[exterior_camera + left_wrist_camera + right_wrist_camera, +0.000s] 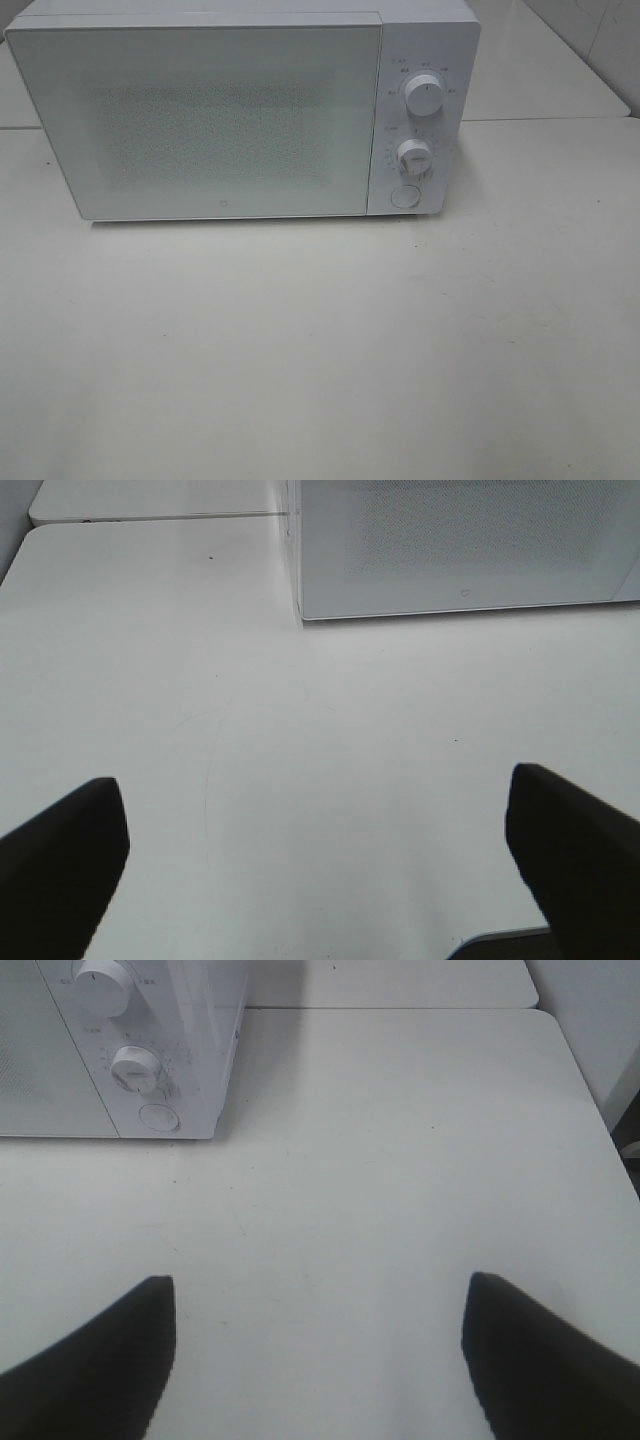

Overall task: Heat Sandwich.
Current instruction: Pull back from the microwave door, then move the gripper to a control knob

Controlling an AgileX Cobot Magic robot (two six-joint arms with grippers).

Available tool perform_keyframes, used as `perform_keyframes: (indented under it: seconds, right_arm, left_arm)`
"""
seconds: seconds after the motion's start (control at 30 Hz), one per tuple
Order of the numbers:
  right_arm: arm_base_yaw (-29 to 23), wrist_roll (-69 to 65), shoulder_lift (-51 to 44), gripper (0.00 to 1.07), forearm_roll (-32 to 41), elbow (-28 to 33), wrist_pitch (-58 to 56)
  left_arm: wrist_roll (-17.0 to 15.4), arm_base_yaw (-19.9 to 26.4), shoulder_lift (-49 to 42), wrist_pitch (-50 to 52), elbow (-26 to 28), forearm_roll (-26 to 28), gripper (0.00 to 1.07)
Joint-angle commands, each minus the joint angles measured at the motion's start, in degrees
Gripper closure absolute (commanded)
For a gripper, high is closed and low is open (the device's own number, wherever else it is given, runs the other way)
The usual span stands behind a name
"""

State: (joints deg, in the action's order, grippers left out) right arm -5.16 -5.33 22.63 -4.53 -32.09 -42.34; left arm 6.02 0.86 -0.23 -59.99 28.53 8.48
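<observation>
A white microwave (230,115) stands at the back of the white table with its door shut; two dials (424,97) and a round button (404,195) sit on its right panel. The sandwich is out of view. In the left wrist view my left gripper (315,840) is open over bare tabletop, its dark fingers (60,860) wide apart, the microwave's door corner (300,610) ahead. My right gripper (318,1345) is open too, nothing between its fingers (100,1360), with the microwave's control panel (150,1060) ahead. Neither gripper shows in the exterior high view.
The white table (320,340) stretches in front of the microwave. A second table surface (540,70) lies behind at the right, separated by a seam. The table's right edge (590,1100) shows in the right wrist view.
</observation>
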Motion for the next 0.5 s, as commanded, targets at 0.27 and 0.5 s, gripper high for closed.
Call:
perform_keyframes:
  seconds: [0.27, 0.5]
  right_arm:
    - [0.4, 0.23, 10.26, 0.32, -0.11, -0.23, 8.54]
    - [0.4, 0.23, 17.99, 0.32, -0.11, -0.23, 15.36]
  left_arm:
    - [-0.34, 0.06, -1.26, 0.63, -0.23, 0.11, 0.09]
    - [-0.34, 0.06, -1.26, 0.63, -0.23, 0.11, 0.09]
